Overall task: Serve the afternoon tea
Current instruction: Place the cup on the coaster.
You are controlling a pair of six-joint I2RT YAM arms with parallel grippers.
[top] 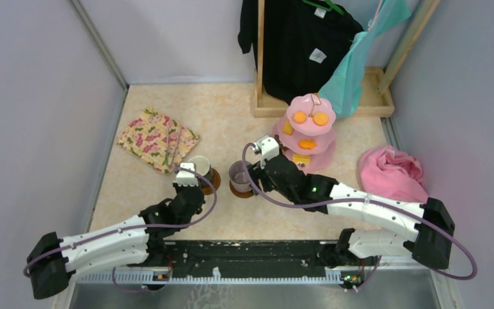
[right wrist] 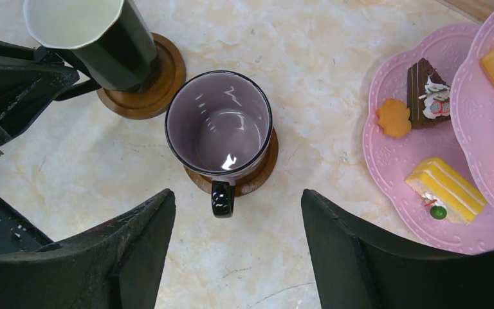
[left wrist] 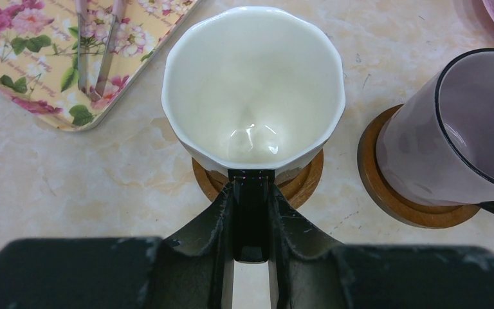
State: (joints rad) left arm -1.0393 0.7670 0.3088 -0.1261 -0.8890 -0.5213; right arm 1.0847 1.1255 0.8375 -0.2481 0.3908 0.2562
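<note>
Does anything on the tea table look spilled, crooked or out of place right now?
Nothing spilled or tipped: the black mug and smoky mug stand upright and empty on their coasters. Only the crumpled pink cloth beside the pink stand looks out of place.

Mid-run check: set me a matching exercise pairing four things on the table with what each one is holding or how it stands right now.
Column one:
1. black mug
2. smoky mug
3. flower-patterned tray
4. pink stand

Column two:
A. carries snacks
B. handle free, in front of the open right claw
C. handle pinched by the left claw
D. tongs lying on it

Pairs: 1-C, 2-B, 3-D, 4-A
</note>
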